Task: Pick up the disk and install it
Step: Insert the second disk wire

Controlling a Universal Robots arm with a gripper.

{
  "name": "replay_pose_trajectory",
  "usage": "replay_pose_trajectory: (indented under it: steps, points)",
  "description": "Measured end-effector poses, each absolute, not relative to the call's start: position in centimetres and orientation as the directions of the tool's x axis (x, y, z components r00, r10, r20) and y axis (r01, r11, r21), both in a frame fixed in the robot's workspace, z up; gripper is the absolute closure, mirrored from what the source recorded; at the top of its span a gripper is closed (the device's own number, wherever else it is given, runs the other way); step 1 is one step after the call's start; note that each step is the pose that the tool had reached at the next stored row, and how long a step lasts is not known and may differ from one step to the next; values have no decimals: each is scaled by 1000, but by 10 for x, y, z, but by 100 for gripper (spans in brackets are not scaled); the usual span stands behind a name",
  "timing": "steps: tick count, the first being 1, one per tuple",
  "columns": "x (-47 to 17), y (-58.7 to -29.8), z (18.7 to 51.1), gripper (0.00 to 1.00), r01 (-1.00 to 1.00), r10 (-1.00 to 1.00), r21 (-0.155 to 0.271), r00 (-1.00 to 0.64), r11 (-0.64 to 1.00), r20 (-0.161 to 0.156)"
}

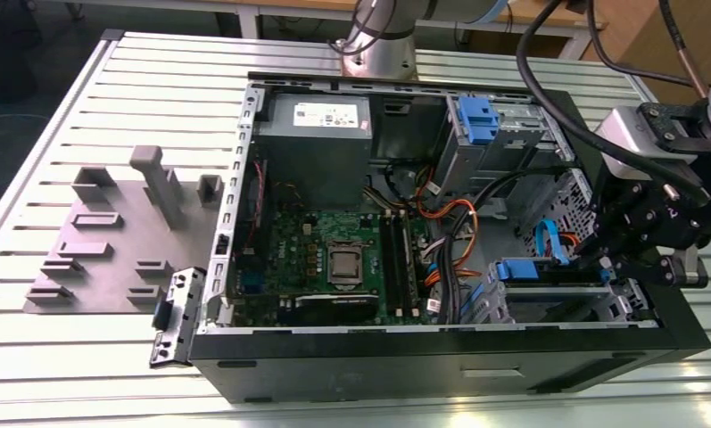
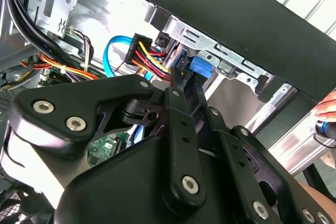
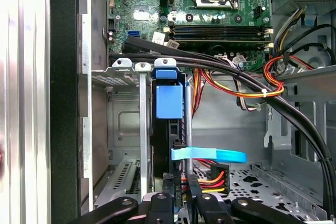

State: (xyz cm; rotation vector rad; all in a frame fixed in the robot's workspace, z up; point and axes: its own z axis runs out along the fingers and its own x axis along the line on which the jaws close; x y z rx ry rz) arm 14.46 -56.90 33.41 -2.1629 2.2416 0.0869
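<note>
Scene: an open PC case [image 1: 450, 343] lies on its side on a slatted table [image 1: 152, 89], filling the centre and right of the exterior view
Arm: comes in from the exterior view's right edge and reaches down into the case at the lower right
Gripper: in the exterior view its tip [image 1: 599, 263] sits inside the case's lower right corner, just beside the drive bay; it also shows in the first wrist view [image 3: 181, 203] and the second wrist view [image 2: 181, 85]
Grip: narrow; cannot tell whether it is clamped on anything
Disk: stands on edge in the drive bay at the lower right of the exterior view, its blue frame [image 1: 516, 269] uppermost; the blue tab and dark edge show in the first wrist view [image 3: 169, 100], and the blue tab in the second wrist view [image 2: 199, 66]
Disk and gripper: the tip is right at the disk's end; contact cannot be told
Wires: a red, yellow and black bundle [image 3: 210, 179] ends in a plug just beside the disk; a flat blue cable [image 3: 210, 155] crosses near it
Board: green motherboard [image 1: 331, 259] with 1 bare processor [image 1: 343, 266] in the case's centre
Power supply: grey box with a white sticker [image 1: 313, 134], upper centre
Fixture: grey block [image 1: 105, 241] on the table at the left, right beside the case
</note>
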Motion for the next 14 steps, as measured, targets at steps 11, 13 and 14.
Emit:
replay_pose_trajectory:
  steps: [11,13,14]
  points:
    - [145,-569,334,84,-999,-998,23,-36,35,-57]
    - [145,-569,335,84,-999,-998,23,-36,35,-57]
    - [145,-569,336,84,-999,-998,23,-36,35,-57]
